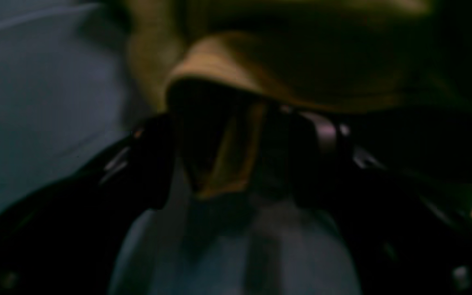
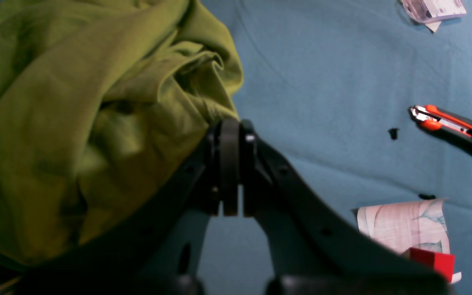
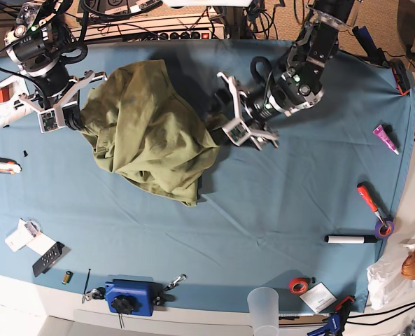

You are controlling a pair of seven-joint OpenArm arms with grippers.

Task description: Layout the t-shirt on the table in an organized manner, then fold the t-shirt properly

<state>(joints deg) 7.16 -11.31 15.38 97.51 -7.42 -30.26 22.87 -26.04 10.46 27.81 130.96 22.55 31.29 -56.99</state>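
Base view: bunched t-shirt (image 3: pixel 148 133) between arms.

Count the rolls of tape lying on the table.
2. A purple roll of tape lies near the table's right edge, and a red roll of tape lies at the front edge, by the plastic cup. The t-shirt could hide others.

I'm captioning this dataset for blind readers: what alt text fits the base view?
A crumpled olive-green cotton t-shirt lies bunched on a wide teal-blue cloth-covered table, with a black robot arm at each side: the right gripper is shut on its edge, the left gripper meets the other edge. Small tools dot the table's borders.
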